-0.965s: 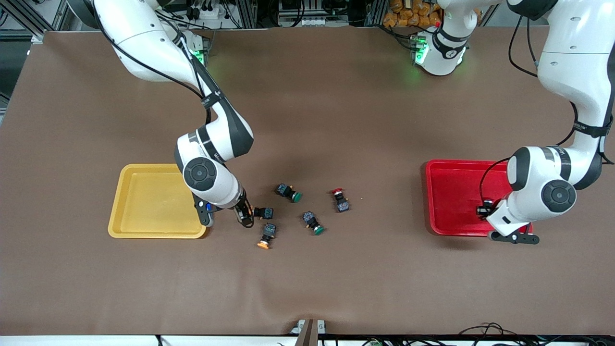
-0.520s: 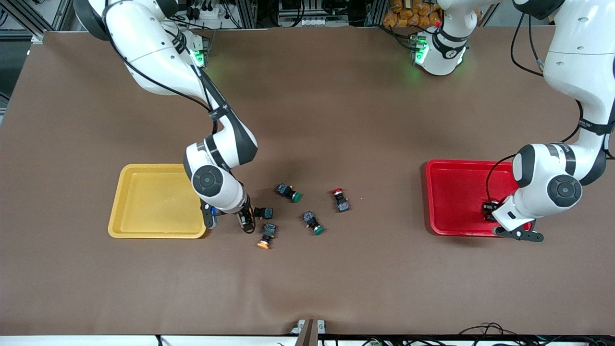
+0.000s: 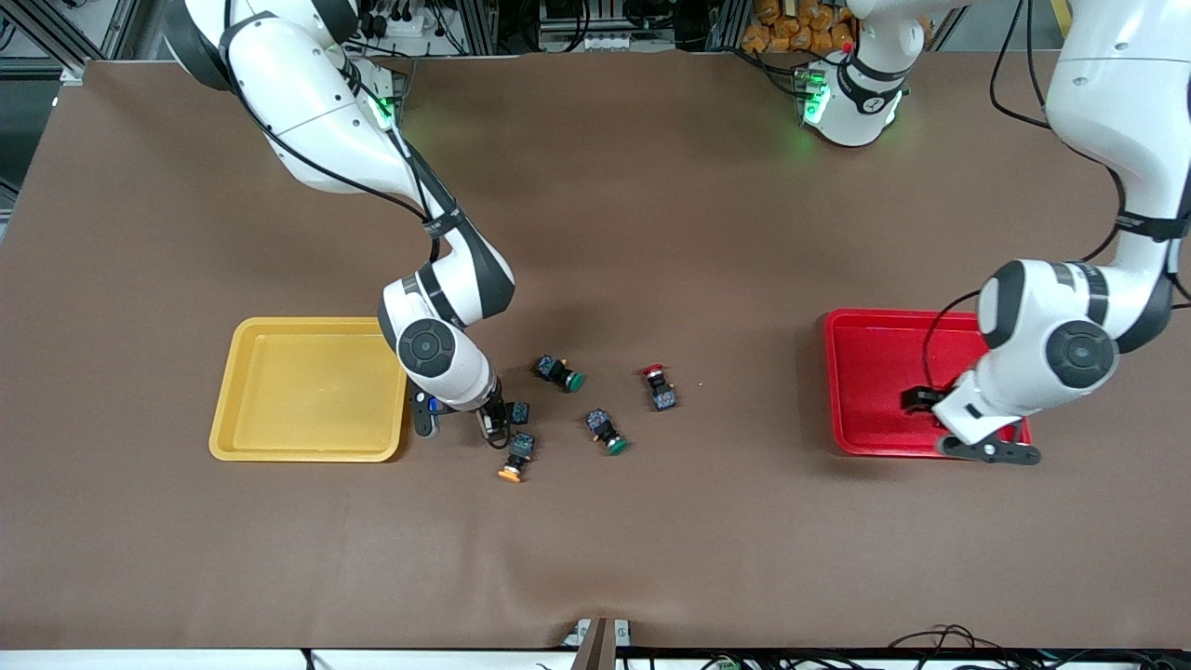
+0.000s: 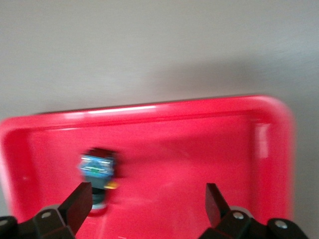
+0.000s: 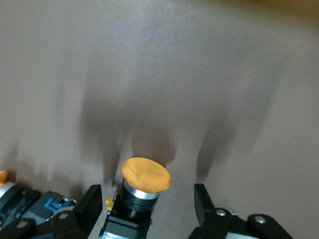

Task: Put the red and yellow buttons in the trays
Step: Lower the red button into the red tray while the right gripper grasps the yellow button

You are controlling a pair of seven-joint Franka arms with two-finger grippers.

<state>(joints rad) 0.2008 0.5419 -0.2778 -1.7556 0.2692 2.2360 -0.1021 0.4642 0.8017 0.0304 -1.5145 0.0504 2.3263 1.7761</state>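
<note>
Since the earlier frame, the right gripper (image 3: 498, 423) has shifted from beside the shallow yellow plastic tray (image 3: 307, 389) toward the cluster of switches, and the left gripper (image 3: 935, 419) has spread its fingers over the shallow red plastic tray (image 3: 861, 372).

From the front, the right gripper sits low over the brown surface (image 3: 651, 186) at a black-and-blue switch (image 3: 517, 410). Just nearer the camera lies an orange-capped push-button switch (image 3: 516, 456). Toward the left arm's end lie two green-capped switches (image 3: 560, 372) (image 3: 606, 431) and a red-capped push-button switch (image 3: 660, 386).

In the left wrist view, the fingers (image 4: 79, 201) stand wide apart and empty above the red tray (image 4: 164, 134), where a blue-and-black switch (image 4: 98, 174) lies on the floor.

In the right wrist view, the fingers (image 5: 92, 201) stand apart on either side of an orange-capped switch (image 5: 142, 186), not visibly pressing it.
</note>
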